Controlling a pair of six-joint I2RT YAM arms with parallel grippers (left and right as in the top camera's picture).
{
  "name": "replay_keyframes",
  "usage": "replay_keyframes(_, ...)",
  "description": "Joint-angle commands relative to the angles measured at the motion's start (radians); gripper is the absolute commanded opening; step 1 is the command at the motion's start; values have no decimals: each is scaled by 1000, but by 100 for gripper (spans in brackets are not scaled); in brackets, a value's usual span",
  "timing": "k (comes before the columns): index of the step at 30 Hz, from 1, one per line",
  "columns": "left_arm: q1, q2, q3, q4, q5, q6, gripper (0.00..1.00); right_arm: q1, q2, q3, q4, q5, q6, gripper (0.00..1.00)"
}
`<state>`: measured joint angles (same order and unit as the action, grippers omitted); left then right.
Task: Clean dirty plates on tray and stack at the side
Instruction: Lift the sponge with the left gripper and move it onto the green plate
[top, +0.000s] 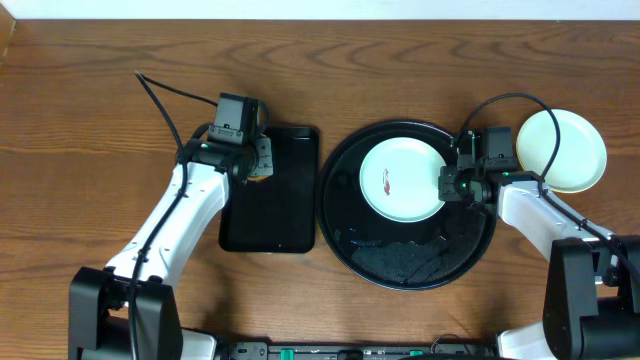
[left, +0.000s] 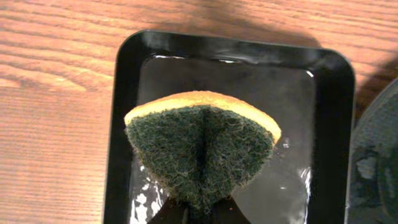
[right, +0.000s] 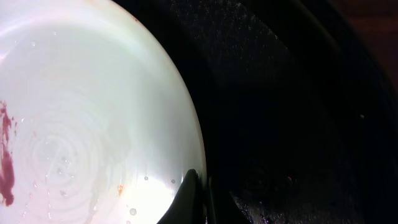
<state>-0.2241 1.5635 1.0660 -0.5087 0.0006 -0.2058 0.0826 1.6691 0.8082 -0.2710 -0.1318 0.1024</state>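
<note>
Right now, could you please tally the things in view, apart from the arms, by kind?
Small round plates: 2 (mint-white smeared plate, pale yellow plate)
Black trays: 2 (round glossy black tray, rectangular black tray)
Yellow-and-green scouring sponge: 1
Total: 5

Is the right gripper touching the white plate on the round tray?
Touching. In the right wrist view, the right gripper pinches the plate at its rim.

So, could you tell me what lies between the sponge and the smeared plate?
Overhead shows the rectangular tray's bare floor and the round tray's rim between sponge and plate.
</note>
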Motion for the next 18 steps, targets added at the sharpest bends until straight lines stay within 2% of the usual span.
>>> replay_keyframes(1,-4,-1,-13,-2,-20,2,7,-2,15,-9,-8,11,-3,1)
replay_keyframes(4,-3,0,-11,33,-36,1,7,-2,15,-9,-5,11,-3,4)
replay_keyframes(7,-5,-4,-3,37,26,1,7,-2,15,-9,-1,11,-3,9)
replay_keyframes(16,-6,8,6,42,44,59,7,-2,15,-9,2,11,-3,11)
replay_keyframes(18,-10,10,5,60,-2,85,7,-2,15,-9,2,11,-3,11)
